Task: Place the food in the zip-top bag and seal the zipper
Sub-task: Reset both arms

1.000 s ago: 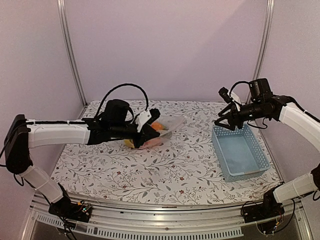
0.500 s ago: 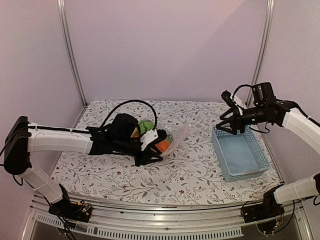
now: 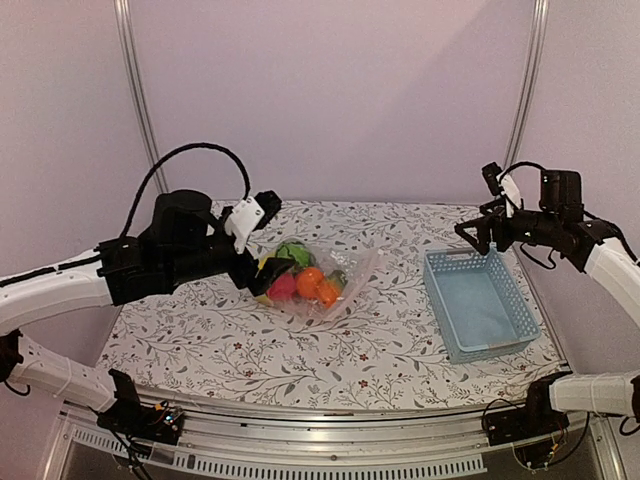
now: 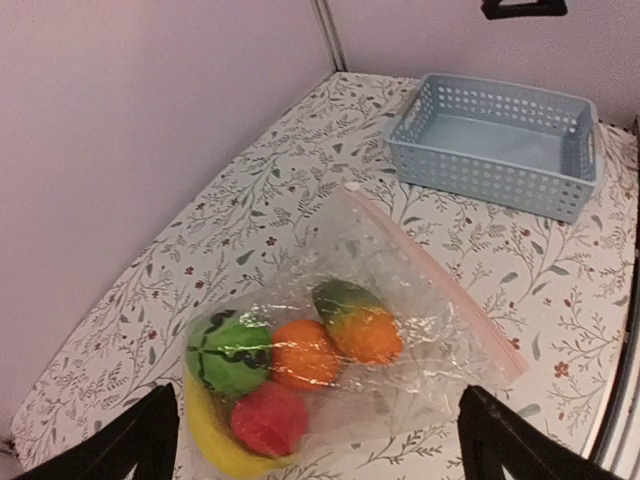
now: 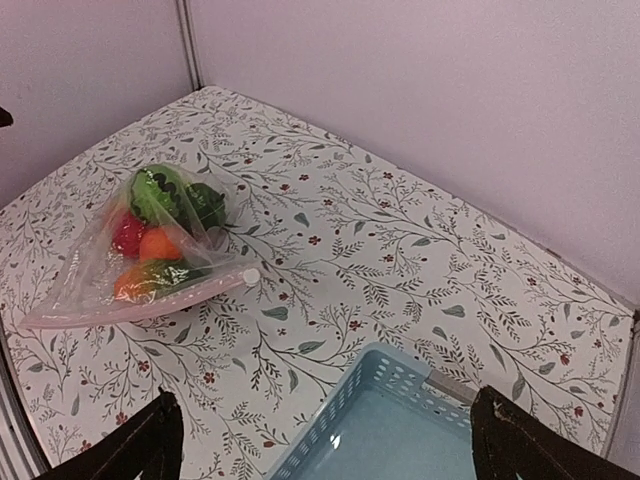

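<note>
The left gripper [image 4: 316,394] had just let go — jaws spread wide, nothing between them — and lifted off the zip-top bag [image 4: 400,300], which it had been pressing a second before. The bag lay alone on the table [image 3: 380,335], left of centre in the overhead view, with the apple [image 4: 268,418], orange [image 4: 305,352], mango [image 4: 358,322], striped ball [image 4: 228,350] and banana [image 4: 205,432] inside. The zipper [image 4: 435,275] looked flat and joined, though I couldn't vouch for every bit. The right gripper [image 5: 322,398], open and empty, had drawn back to the upper right by the basket [image 3: 485,345] — the job looked finished to me
</note>
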